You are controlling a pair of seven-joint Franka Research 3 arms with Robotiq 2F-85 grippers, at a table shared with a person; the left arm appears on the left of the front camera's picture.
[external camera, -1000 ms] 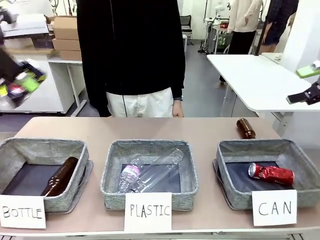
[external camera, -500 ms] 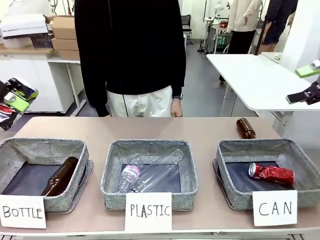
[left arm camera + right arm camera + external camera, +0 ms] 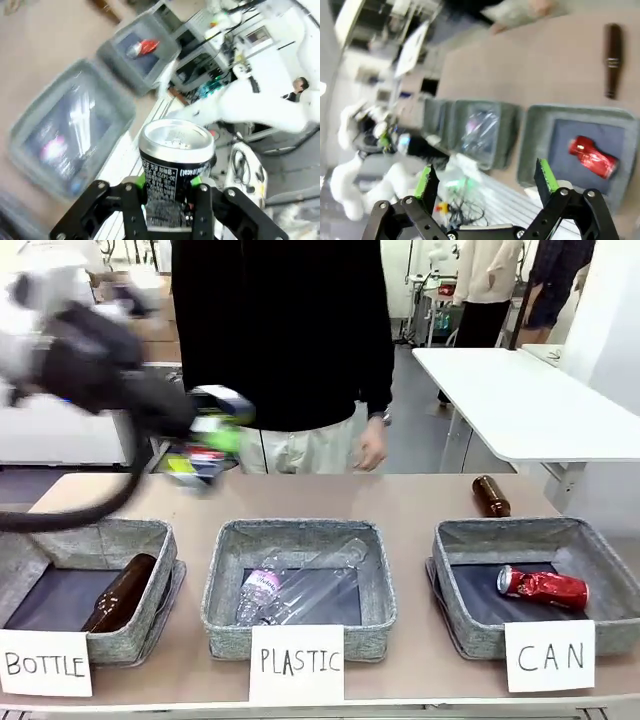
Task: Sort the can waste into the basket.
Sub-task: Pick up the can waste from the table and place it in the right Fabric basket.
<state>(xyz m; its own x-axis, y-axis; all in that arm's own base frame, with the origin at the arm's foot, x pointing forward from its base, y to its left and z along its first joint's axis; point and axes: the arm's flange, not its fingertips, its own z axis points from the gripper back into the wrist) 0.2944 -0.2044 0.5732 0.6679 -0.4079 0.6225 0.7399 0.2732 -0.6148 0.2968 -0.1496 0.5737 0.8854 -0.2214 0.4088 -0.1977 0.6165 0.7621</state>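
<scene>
My left gripper (image 3: 205,435), blurred by motion, hangs above the table's far left-middle part. In the left wrist view, my left gripper (image 3: 167,187) is shut on a dark can (image 3: 175,160) with a silver top, held upright between the green pads. A shiny red can (image 3: 543,588) lies on the dark floor of the grey basket (image 3: 505,529) signed "CAN" at the right. My right gripper (image 3: 486,180) is open and holds nothing, high up and off to the side of that basket (image 3: 540,135) and the red can (image 3: 591,156).
Two like baskets stand to the left: "PLASTIC" (image 3: 297,531) with clear bottles and "BOTTLE" (image 3: 90,528) with a brown bottle. Another brown bottle (image 3: 491,496) lies on the table behind the CAN basket. A person stands at the far edge, one hand (image 3: 372,448) hanging low.
My left arm has swung in from the left edge toward the middle, carrying the dark can. My right gripper has left the front view's right edge. The person shifted slightly right.
</scene>
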